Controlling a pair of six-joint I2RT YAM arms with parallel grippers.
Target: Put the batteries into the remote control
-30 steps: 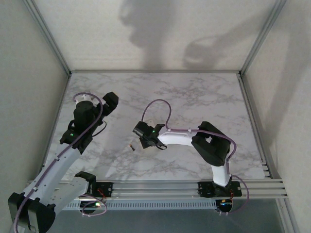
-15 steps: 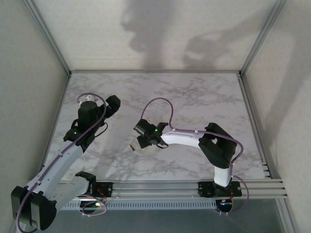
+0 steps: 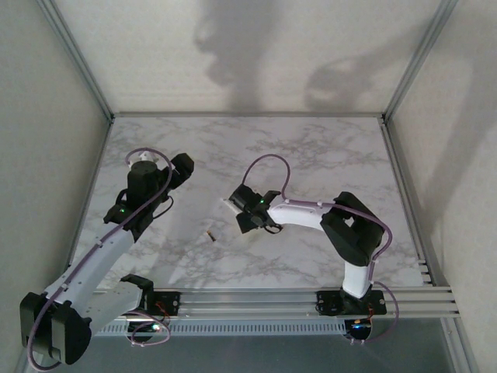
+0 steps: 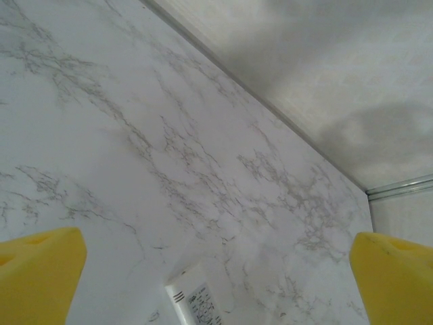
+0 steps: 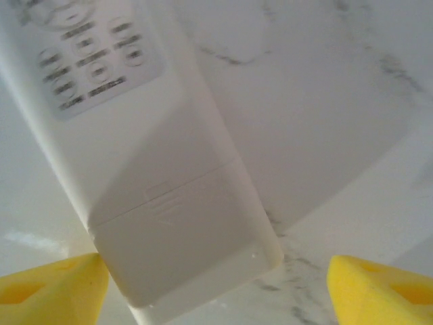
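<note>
Top view: the right end effector hangs over the remote control mid-worktop, a battery just beside it, edges well off. Left wrist: the left end effector is spread wide, with marble and the remote's end ahead. Right wrist: fingers spread, straddling the remote's lidded end (lining up a grasp, I'd guess), pinching nothing

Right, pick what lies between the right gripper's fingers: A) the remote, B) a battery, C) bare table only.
A: in the right wrist view the white remote lies between the yellow fingers of the open right gripper.
</note>
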